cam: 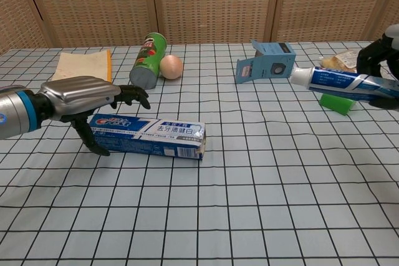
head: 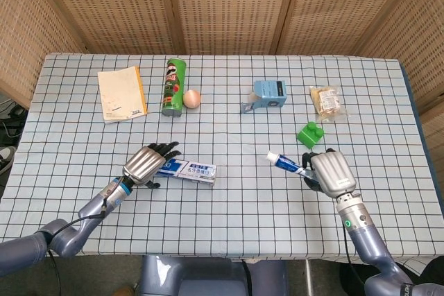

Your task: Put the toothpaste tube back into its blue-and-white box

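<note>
The blue-and-white toothpaste box [head: 189, 169] [cam: 156, 136] lies flat on the checked cloth, its open flap end toward the right. My left hand [head: 146, 164] [cam: 84, 99] hovers over the box's left end with fingers spread around it, thumb in front; whether it touches the box I cannot tell. My right hand [head: 331, 174] [cam: 385, 51] grips the toothpaste tube [head: 286, 164] [cam: 336, 81] by its tail. The tube is lifted off the table, white cap pointing left.
A green block [head: 311, 134] sits just behind the right hand. Further back are an open blue carton [head: 266, 95], a snack packet [head: 327, 101], a green can [head: 172, 86] lying down, an egg [head: 191, 98] and a notebook [head: 121, 93].
</note>
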Robot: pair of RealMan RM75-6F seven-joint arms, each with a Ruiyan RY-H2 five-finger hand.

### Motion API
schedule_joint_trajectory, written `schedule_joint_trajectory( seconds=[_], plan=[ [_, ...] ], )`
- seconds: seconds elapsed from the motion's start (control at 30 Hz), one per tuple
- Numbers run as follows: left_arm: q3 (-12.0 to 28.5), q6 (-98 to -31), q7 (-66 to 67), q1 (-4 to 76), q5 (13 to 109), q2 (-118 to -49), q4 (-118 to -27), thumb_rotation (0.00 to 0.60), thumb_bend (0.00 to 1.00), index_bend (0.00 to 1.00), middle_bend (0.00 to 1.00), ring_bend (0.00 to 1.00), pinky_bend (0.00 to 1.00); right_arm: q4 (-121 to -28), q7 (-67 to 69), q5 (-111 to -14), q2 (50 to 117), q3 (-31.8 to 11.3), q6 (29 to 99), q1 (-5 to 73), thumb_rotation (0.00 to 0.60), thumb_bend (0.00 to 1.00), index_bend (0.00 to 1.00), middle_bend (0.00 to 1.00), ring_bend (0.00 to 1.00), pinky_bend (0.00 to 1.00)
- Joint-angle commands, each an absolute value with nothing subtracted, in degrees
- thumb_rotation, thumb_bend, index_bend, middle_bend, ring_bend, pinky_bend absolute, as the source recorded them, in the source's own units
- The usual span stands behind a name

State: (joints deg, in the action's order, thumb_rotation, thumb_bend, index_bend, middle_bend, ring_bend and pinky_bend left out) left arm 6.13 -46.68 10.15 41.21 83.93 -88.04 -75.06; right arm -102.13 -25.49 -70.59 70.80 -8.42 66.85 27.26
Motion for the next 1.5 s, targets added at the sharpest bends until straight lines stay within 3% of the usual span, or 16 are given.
schedule_joint_trajectory(
  seconds=[0.03,0.2,0.37,0.43,0.63,0.87,1.17,1.5],
  plan=[
    [6.47,-45.42,11.81,42.29,81.88,-90.18,-73.42,0.6,0.0,0.2,0.15,0.26,0.32,-102.08,-25.15,-70.69,70.39,-8.36,67.02,27.15,0.6,0.72,0.7,0.69,0.7,0.55],
    [6.89,-44.91,13.41,43.21,79.55,-92.68,-71.61,0.6,0.0,0.25,0.2,0.31,0.37,-101.94,-24.41,-70.92,69.72,-8.15,67.2,26.92,0.6,0.72,0.69,0.69,0.7,0.54],
    [7.04,-44.99,14.7,43.66,77.96,-94.1,-70.57,0.6,0.0,0.39,0.32,0.41,0.43,-101.65,-23.5,-71.02,69.28,-7.98,67.18,26.73,0.6,0.72,0.7,0.69,0.7,0.55],
    [7.16,-45.79,15.17,43.62,77.59,-94.7,-70.2,0.6,0.05,0.48,0.39,0.48,0.47,-101.41,-23.03,-71.16,69.16,-7.94,67.23,26.66,0.6,0.72,0.7,0.69,0.7,0.55],
    [7.38,-49.83,14.26,42.96,78.63,-94.74,-70.37,0.6,0.14,0.56,0.46,0.54,0.51,-100.75,-21.75,-71.58,68.66,-7.86,67.44,26.37,0.6,0.72,0.7,0.69,0.7,0.55],
    [7.72,-52.45,8.25,42.01,79.6,-92.42,-73.46,0.6,0.16,0.57,0.47,0.54,0.52,-102.31,-22.72,-72.71,67.45,-7.68,67.82,26.44,0.6,0.72,0.7,0.69,0.7,0.55],
    [9.37,-57.55,-14.54,38.78,80.64,-89.9,-75.11,0.6,0.14,0.57,0.47,0.54,0.52,-105.86,-27.36,-74.58,63.0,-8.49,68.4,27.48,0.6,0.72,0.7,0.69,0.7,0.55],
    [10.0,-53.75,-39.38,38.95,80.68,-90.11,-69.79,0.6,0.13,0.57,0.47,0.54,0.52,-112.71,-31.85,-74.97,53.78,-10.96,65.77,30.3,0.6,0.72,0.7,0.69,0.7,0.55]
  ],
)
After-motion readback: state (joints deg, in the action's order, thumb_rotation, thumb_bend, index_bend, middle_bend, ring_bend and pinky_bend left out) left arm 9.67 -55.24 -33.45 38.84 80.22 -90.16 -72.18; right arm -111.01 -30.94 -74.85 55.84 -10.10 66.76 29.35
